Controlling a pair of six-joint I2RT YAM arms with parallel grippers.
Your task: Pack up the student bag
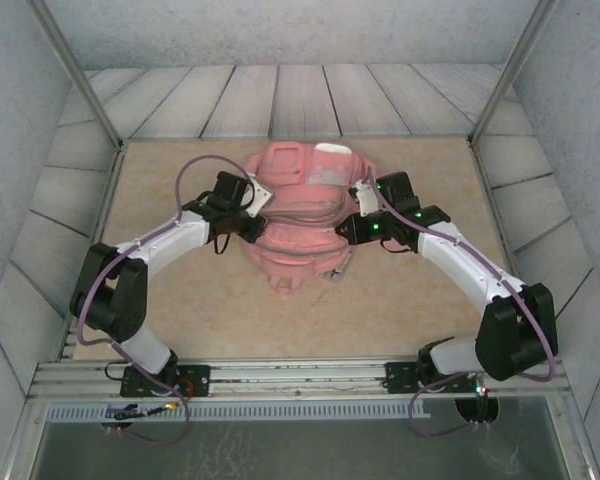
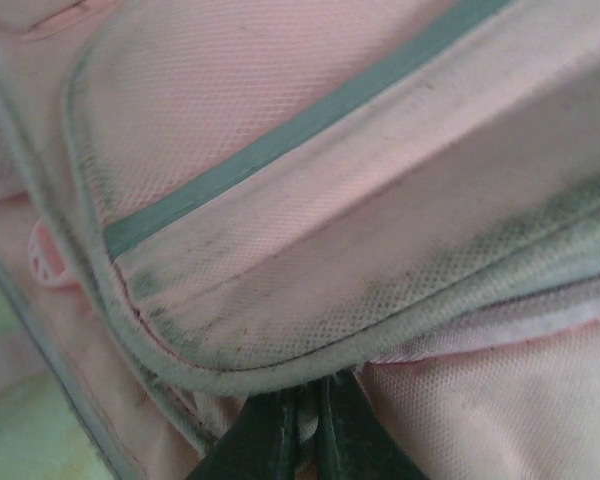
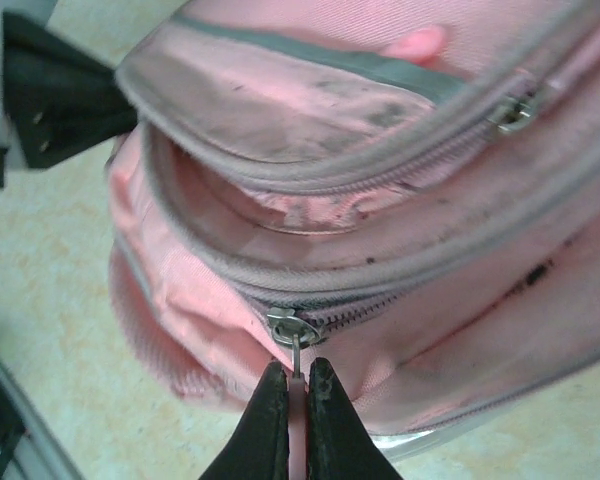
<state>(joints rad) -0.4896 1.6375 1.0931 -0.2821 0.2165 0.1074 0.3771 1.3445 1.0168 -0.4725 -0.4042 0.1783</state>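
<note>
Two arms reach in from an aluminium rail at the near edge of a tan, mottled surface, and their purple cables loop above it. Grey walls with plank-like seams box the space in on both sides. Slim metal posts rise at the far corners, and grey planks slope away behind the far edge.

The student bag lies on the middle of the surface, toward the far side, between the two wrists. It is pink, with grubby grey piping and a pale patch at its far end.

The left pincer is pressed together at the piped rim of a pocket flap. Its dark fingers are tucked just under that rim, and I cannot tell what, if anything, sits between them. On the bag's other flank, the right pincer is pinching the zip pull, which hangs from a metal slider on the lower zip. Pale surface shows below and to the left of the bag in the right wrist view.
</note>
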